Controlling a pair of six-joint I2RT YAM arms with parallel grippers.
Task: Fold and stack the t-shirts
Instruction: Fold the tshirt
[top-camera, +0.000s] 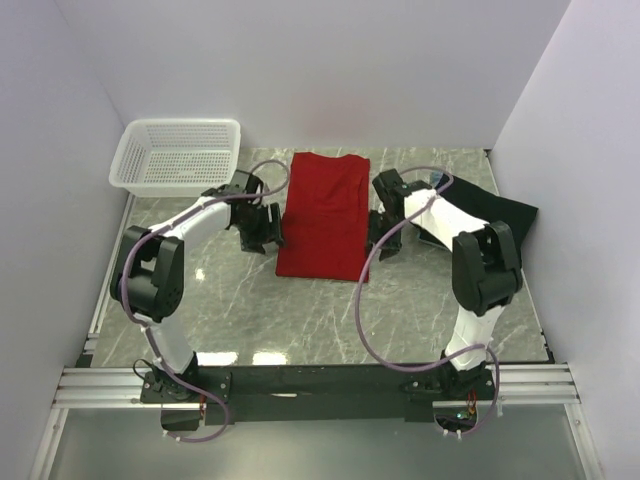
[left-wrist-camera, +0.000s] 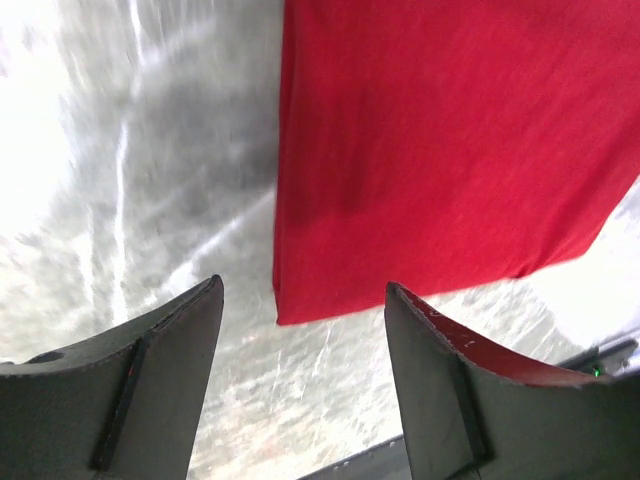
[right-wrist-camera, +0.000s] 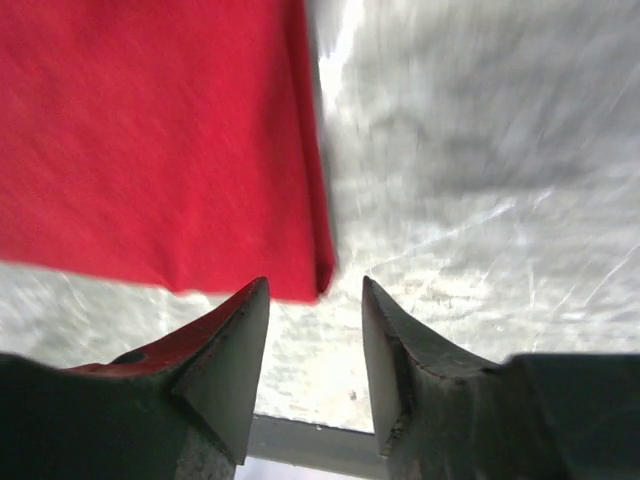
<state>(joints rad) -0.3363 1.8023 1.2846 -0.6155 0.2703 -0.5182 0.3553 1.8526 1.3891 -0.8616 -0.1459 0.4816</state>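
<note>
The overhead view gives the whole layout. The red t-shirt (top-camera: 325, 215) lies folded into a long rectangle mid-counter (top-camera: 300, 310), with the left tool (top-camera: 260, 228) just off its left edge and the right tool (top-camera: 385, 235) just off its right edge.

Only that view catches the black t-shirt (top-camera: 510, 215) at the far right, partly hidden under the right arm. Same goes for the white mesh basket (top-camera: 180, 123) in the far left corner.

The wrist views settle what the overhead can't: both tools are spread, with nothing between the fingers. Each one looks down at a corner of the red shirt lying flat just past the fingertips. The right one also shows a doubled folded edge.

There's plenty of bare marble in front of the shirt. Walls close in on the left, right and back.
</note>
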